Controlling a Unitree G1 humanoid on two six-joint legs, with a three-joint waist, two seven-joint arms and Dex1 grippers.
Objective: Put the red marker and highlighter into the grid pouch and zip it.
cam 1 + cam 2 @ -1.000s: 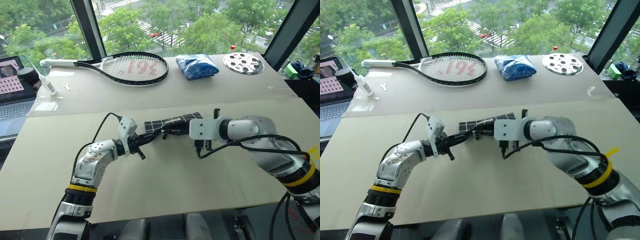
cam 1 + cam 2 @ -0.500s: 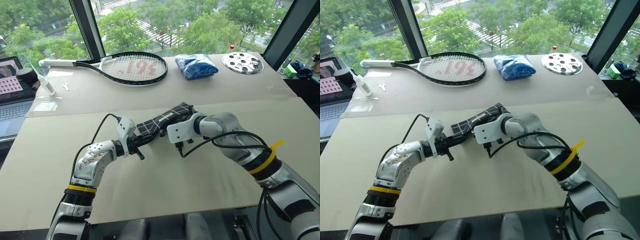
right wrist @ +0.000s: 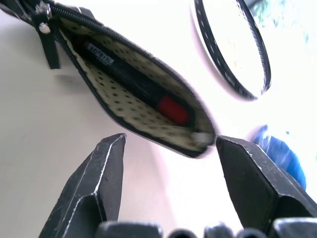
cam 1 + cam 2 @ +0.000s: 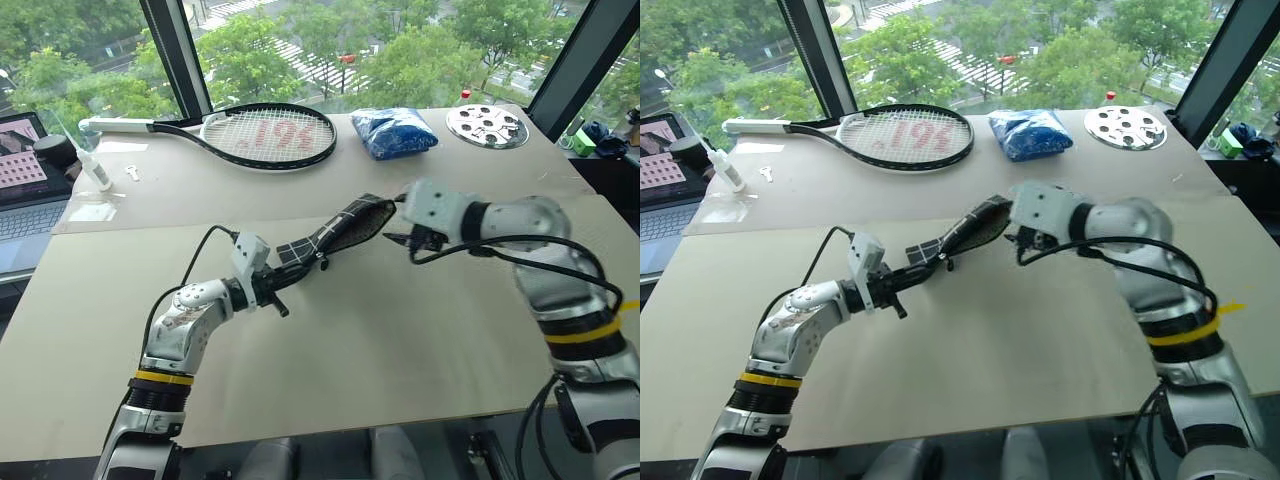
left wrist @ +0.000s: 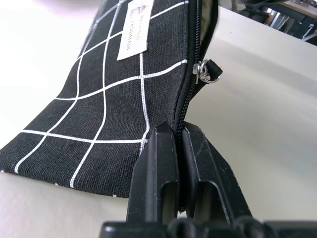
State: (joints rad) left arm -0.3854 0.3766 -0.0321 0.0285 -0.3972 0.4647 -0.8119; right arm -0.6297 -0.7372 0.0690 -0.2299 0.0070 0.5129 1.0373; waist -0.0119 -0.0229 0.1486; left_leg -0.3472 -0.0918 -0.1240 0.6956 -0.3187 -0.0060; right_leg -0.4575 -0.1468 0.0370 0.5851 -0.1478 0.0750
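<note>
- Two arms work over a wide pale desk [image 4: 330, 380] set against tall windows with green trees outside.
- Along the desk's far edge lie a tennis racket [image 4: 262, 134], a blue plastic bag [image 4: 393, 131] and a round metal disc [image 4: 486, 125], well apart from the work; a laptop [image 4: 25, 190] sits off to the left.
- The grid pouch [image 4: 335, 232] is lifted off the desk, tilted with its unzipped end raised, likely so the contents stay in.
- The left claw [image 5: 179, 163] is clamped on the pouch's zipper seam at its low end, anchoring it.
- The right claw [image 3: 168, 148] stands wide and empty, just before the pouch's mouth.
- The red marker [image 3: 143, 94] lies inside on the dotted lining; I cannot make out the highlighter.
</note>
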